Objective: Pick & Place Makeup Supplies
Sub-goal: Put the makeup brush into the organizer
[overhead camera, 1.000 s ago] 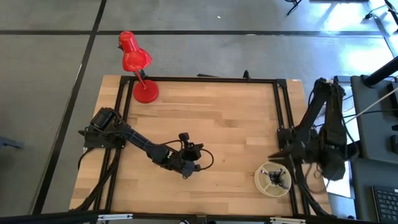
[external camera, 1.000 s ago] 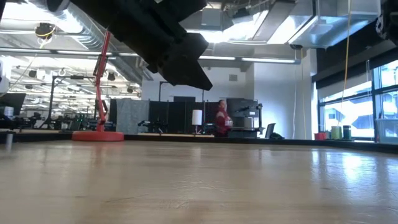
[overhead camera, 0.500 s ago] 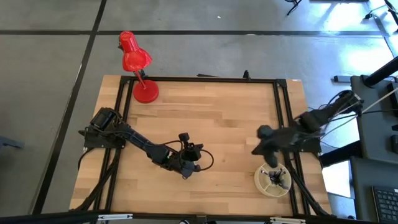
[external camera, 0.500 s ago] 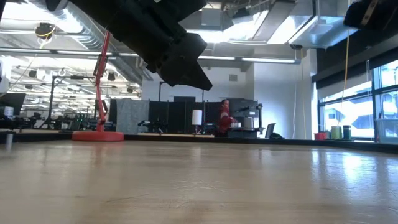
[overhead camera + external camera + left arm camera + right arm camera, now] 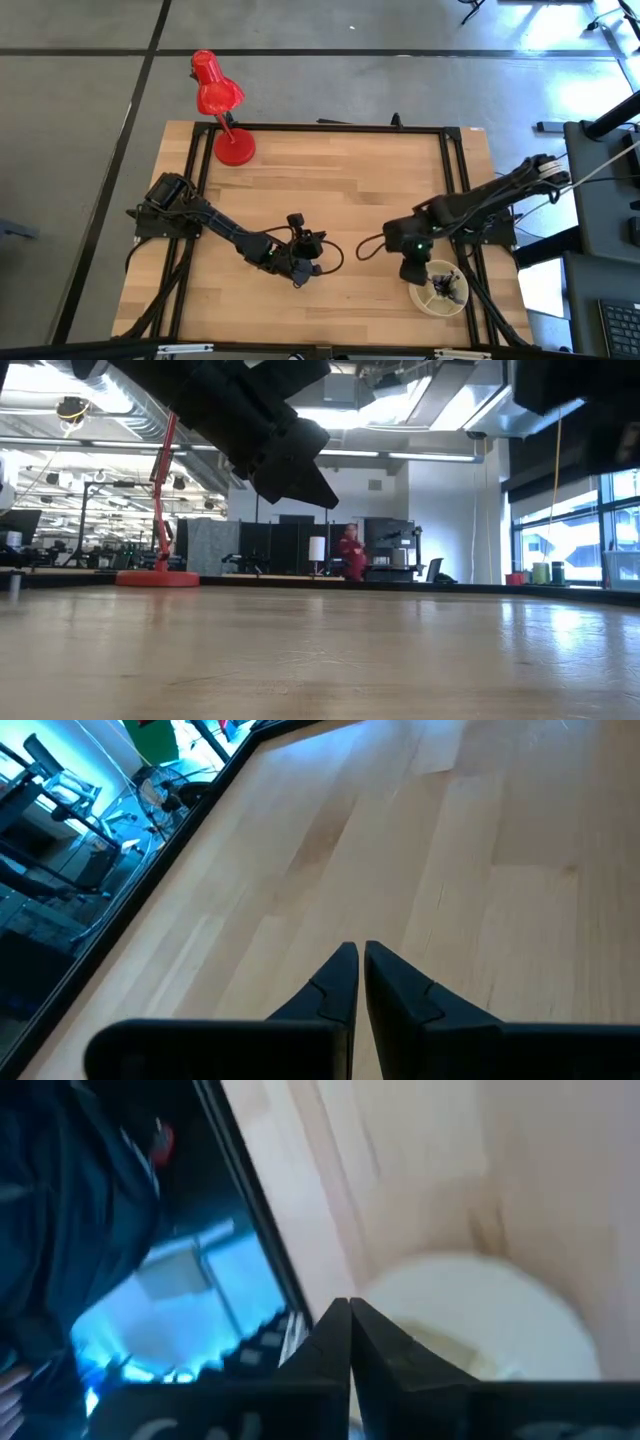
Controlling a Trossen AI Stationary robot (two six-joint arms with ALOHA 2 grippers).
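My right gripper [image 5: 413, 268], fingers pressed together and empty, hangs just beside the round cream bowl [image 5: 422, 296] at the wooden table's [image 5: 350, 180] edge. Thin dark makeup brushes [image 5: 443, 288] lie tangled inside the bowl, too small to count. My left gripper [image 5: 358, 982], fingers nearly touching, waits well apart from the bowl over bare planks.

High cam overhead, low cam table-level; share table [image 5: 350, 190].
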